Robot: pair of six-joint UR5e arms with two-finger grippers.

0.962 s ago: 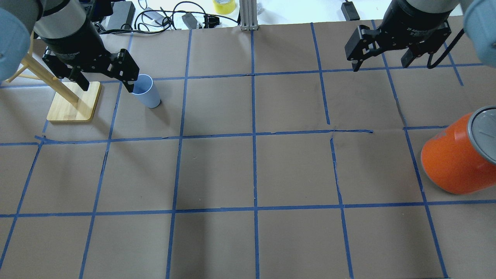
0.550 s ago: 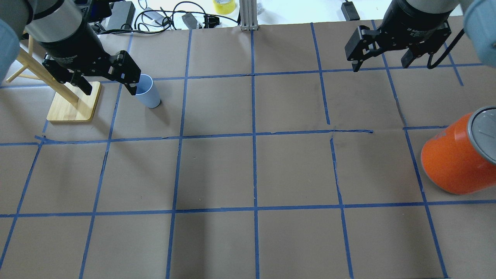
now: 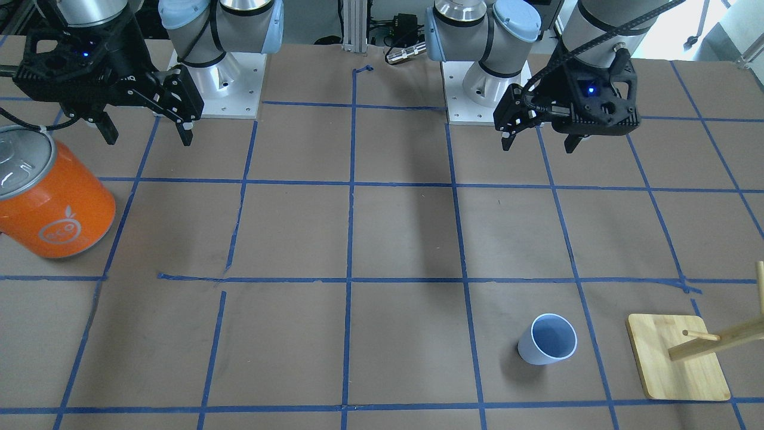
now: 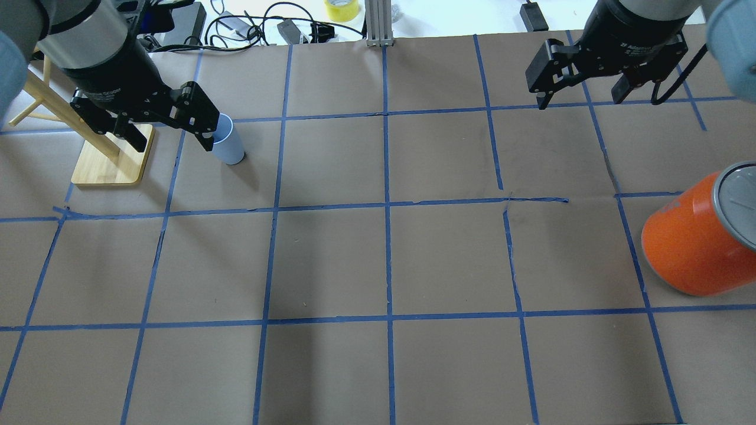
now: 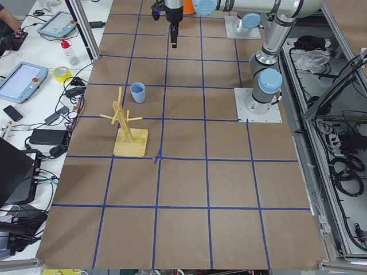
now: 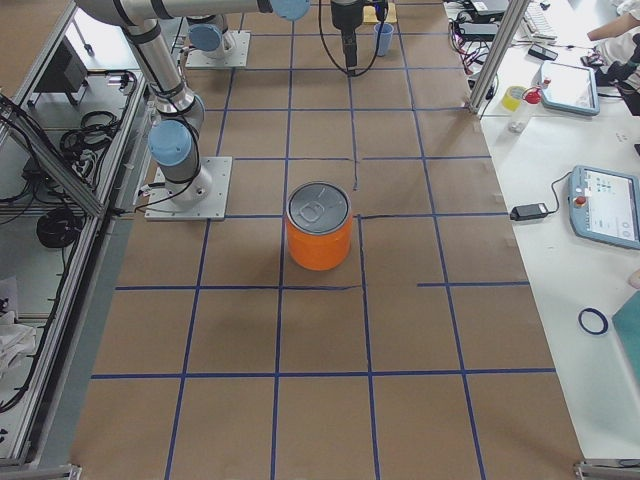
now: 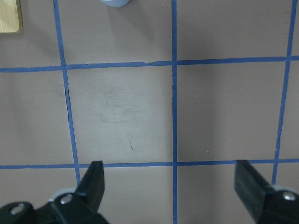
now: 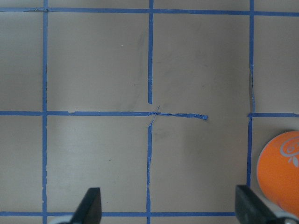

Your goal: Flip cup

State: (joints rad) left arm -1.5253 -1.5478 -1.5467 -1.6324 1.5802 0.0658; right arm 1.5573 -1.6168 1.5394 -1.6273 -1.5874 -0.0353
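Observation:
The pale blue cup (image 3: 548,339) stands upright, mouth up, on the brown paper beside the wooden stand; it also shows in the overhead view (image 4: 229,147), half hidden behind a finger of my left gripper, and at the top edge of the left wrist view (image 7: 114,2). My left gripper (image 4: 172,139) is open and empty. It hangs high above the table, on the robot's side of the cup (image 3: 537,143), and does not touch it. My right gripper (image 4: 579,97) is open and empty, high above the table's other half (image 3: 149,134).
A large orange can (image 4: 697,242) with a silver lid stands at the robot's right (image 3: 54,203). A wooden peg stand on a square base (image 4: 112,156) is just left of the cup. Cables and a tape roll (image 4: 341,9) lie past the far edge.
My left gripper has shifted slightly toward the cup in the overhead view and now covers more of its rim. The cup and the right arm have not moved.

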